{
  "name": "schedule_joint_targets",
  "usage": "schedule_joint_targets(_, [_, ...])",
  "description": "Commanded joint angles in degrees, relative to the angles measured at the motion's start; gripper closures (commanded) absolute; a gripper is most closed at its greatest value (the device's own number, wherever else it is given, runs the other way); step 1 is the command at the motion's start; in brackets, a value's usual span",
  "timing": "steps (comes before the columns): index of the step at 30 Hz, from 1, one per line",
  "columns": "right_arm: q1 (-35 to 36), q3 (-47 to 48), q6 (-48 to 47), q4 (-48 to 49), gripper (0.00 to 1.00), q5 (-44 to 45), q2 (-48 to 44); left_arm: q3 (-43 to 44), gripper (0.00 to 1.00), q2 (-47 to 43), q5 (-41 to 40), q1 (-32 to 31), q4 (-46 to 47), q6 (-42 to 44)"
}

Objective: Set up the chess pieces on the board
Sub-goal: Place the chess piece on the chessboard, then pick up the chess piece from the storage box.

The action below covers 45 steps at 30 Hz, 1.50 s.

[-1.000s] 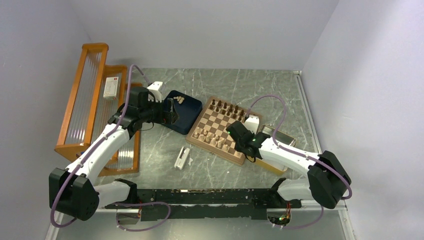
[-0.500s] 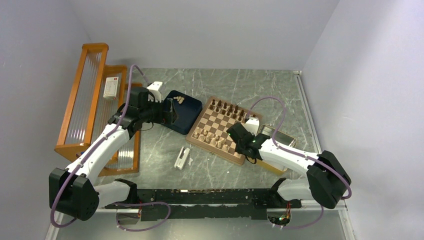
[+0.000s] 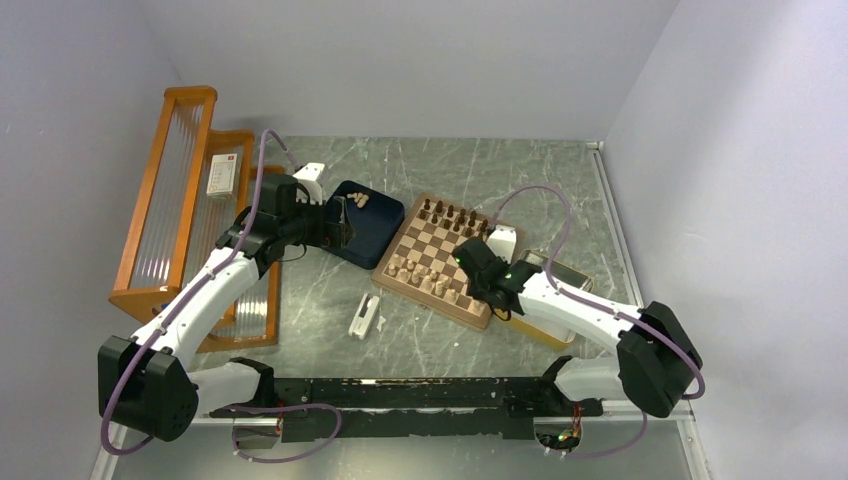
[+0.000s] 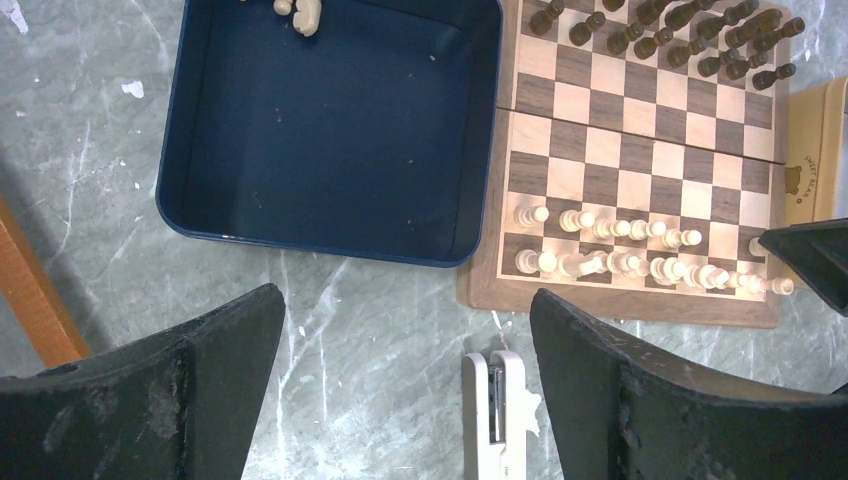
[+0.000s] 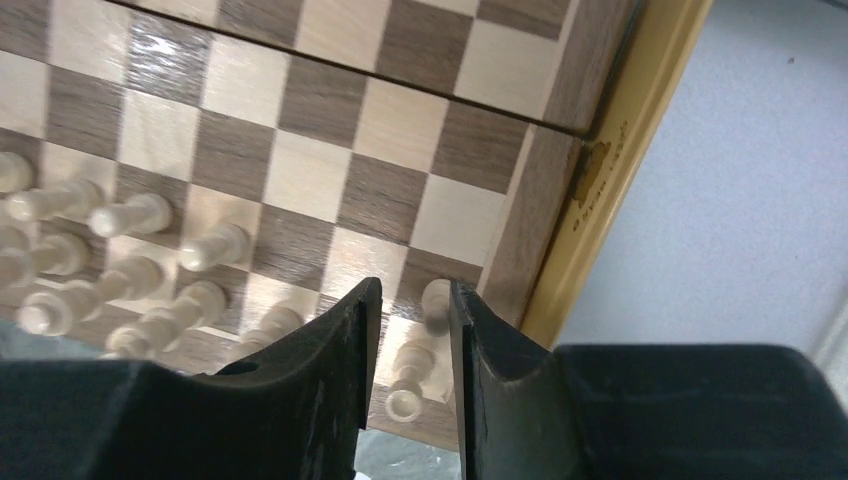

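Both open: L jaws wide as before, R jaws newly parted round pale piece [image 5: 410, 365] at board [image 5: 320, 100] edge

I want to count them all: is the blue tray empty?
No, a few pale chess pieces lie in one corner of the blue tray.

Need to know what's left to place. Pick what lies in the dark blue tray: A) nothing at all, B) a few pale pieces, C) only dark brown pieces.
B: a few pale pieces lie together at one edge of the dark blue tray, its floor otherwise bare.
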Motion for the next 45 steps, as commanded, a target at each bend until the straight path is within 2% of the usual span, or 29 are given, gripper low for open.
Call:
schedule_joint_targets(1, [-0.52, 3.89, -1.35, -0.80, 0.65, 2.31, -0.43, -0.30, 0.03, -1.42, -0.24, 0.35, 0.80, 0.78])
schedule_joint_targets(7, [-0.90, 7.87, -2.26, -4.03, 0.64, 2.07, -3.00, -0.41, 0.03, -1.40, 0.81, 0.35, 0.88, 0.79])
schedule_joint_targets(13, [-0.90, 12.52, -5.11, -4.26, 0.61, -0.90, -5.89, -0.40, 0.03, -0.55, -2.83, 0.35, 0.65, -0.46])
schedule_joint_targets(16, [-0.83, 12.96, -7.73, -0.47, 0.54, -5.10, -7.60, 1.69, 0.03, 2.79, -3.37, 0.38, -0.78, -0.37])
schedule_joint_targets(21, [-0.87, 10.19, -9.25, 6.23, 0.33, -9.72, -12.76, 6.94, 0.03, 10.89, -1.23, 0.35, -0.79, 0.13])
schedule_joint_targets(25, [-0.88, 8.57, -10.86, 8.87, 0.28, -11.75, -16.15, 16.24, 0.03, 20.04, -1.67, 0.36, -3.94, 1.37])
schedule_joint_targets(27, [-0.88, 8.17, -11.56, 9.60, 0.24, -12.57, -17.33, 19.60, 0.13, 24.19, -2.72, 0.35, -3.75, 1.74])
schedule_joint_targets(30, [-0.87, 8.24, -12.90, 9.87, 0.17, -13.46, -18.67, 24.92, 0.13, 30.65, -4.59, 0.35, -3.29, 2.35])
schedule_joint_targets(33, [-0.88, 7.68, -14.63, 10.91, 0.17, -13.11, -19.61, 30.06, 0.16, 36.99, -5.72, 0.27, -3.49, 3.92])
schedule_joint_targets(38, [-0.87, 4.99, -15.86, 13.84, 0.17, -10.78, -21.41, 33.97, 0.24, 45.44, -5.93, 0.13, -1.25, 7.37])
schedule_joint_targets(45, [-0.90, 5.15, -16.42, 14.00, 0.18, -10.09, -20.87, 34.68, 0.47, 49.61, -8.28, -0.17, 3.58, 9.75])
